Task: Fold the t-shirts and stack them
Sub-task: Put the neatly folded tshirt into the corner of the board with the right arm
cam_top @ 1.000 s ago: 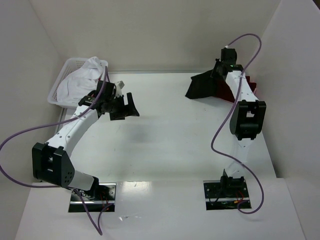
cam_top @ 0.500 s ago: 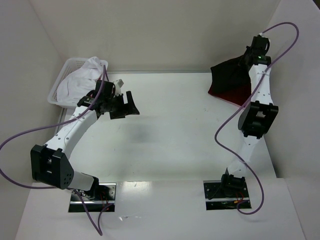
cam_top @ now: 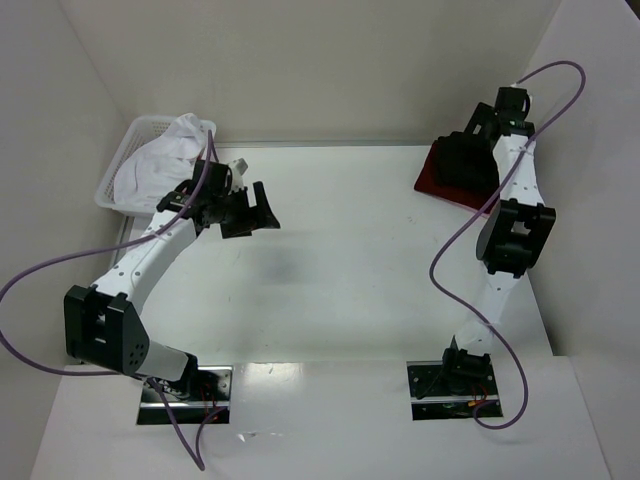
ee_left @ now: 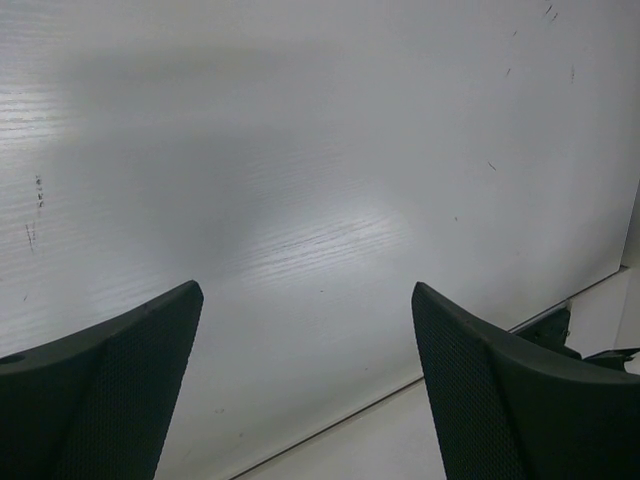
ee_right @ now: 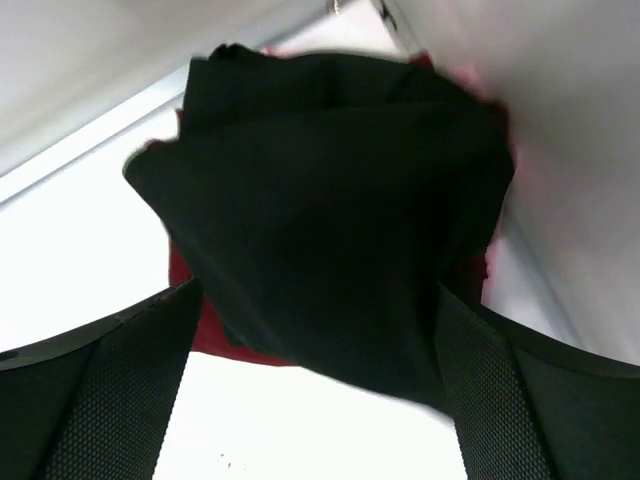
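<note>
We see the white table first, with the white lattice basket at its far left holding a crumpled white t-shirt. In the far right corner the black t-shirt lies bunched on the dark red t-shirt. Above it our right gripper stands wide open, gripping nothing. Our left gripper, equally spread, hovers empty over bare table.

One black t-shirt, one red t-shirt, one white cloth bundle, one basket.
</note>
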Tool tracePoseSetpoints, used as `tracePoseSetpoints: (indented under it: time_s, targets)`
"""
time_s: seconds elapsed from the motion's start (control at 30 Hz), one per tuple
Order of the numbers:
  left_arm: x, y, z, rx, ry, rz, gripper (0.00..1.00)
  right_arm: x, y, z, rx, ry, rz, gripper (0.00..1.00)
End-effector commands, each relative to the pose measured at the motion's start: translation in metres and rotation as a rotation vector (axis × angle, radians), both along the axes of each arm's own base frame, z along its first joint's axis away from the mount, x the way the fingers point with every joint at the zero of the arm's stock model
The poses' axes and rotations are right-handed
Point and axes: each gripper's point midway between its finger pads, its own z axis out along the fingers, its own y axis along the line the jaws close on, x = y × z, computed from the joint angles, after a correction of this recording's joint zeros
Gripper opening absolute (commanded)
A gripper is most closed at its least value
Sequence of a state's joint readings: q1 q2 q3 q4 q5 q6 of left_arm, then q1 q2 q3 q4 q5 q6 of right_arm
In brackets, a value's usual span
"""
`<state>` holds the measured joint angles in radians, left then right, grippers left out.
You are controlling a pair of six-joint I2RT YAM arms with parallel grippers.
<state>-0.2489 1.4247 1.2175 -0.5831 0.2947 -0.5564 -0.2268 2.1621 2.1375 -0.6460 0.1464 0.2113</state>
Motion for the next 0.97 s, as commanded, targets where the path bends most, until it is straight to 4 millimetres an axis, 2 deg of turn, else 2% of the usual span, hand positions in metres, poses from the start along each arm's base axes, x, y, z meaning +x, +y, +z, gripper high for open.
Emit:
tracePoseSetpoints:
  time_s: [0.0,0.03,0.1,0.13,0.2,0.23,0.4,0.53,0.57,0.63,0.73,0.8,0.93]
  targets:
    - [0.009,-0.004,0.008,-0.029,-0.022,-0.002,0.93,-0.015,-0.001,0.038,-0.042,-0.069,-0.027,1.00]
    - [0.009,-0.004,0.009,-0.030,-0.024,-0.002,0.93,-0.021,0.000,0.050,-0.061,-0.087,-0.042,1.00]
    - [0.008,-0.005,0.010,-0.036,-0.023,-0.008,0.93,-0.034,0.000,0.056,-0.087,-0.090,-0.069,1.00]
    - [0.008,-0.006,0.010,-0.041,-0.022,-0.012,0.93,-0.043,0.002,0.073,-0.097,-0.117,-0.076,1.00]
    - [0.005,-0.007,0.010,-0.043,-0.017,-0.027,0.93,-0.057,0.006,0.084,-0.088,-0.142,-0.078,1.00]
    - [0.004,-0.007,0.012,-0.044,-0.020,-0.027,0.93,-0.068,0.010,0.108,-0.092,-0.200,-0.070,1.00]
    - [-0.003,-0.009,0.032,-0.066,-0.072,-0.062,0.93,-0.103,0.029,0.158,-0.049,-0.347,-0.047,1.00]
    - [-0.011,-0.008,0.062,-0.073,-0.168,-0.095,0.93,-0.133,0.047,0.176,-0.016,-0.389,-0.010,1.00]
    - [-0.012,-0.006,0.068,-0.068,-0.190,-0.092,0.93,-0.141,0.051,0.168,-0.004,-0.379,-0.008,1.00]
    - [-0.013,-0.002,0.074,-0.052,-0.218,-0.083,0.93,-0.162,0.055,0.177,-0.006,-0.413,-0.009,1.00]
    - [-0.014,0.000,0.089,-0.048,-0.276,-0.080,0.94,-0.182,0.062,0.163,0.014,-0.388,-0.004,1.00]
    - [-0.013,0.002,0.096,-0.047,-0.308,-0.072,0.94,-0.191,0.066,0.140,0.034,-0.346,-0.001,1.00]
    - [-0.013,0.002,0.109,-0.052,-0.364,-0.077,0.95,-0.202,0.074,0.117,0.077,-0.315,0.006,1.00]
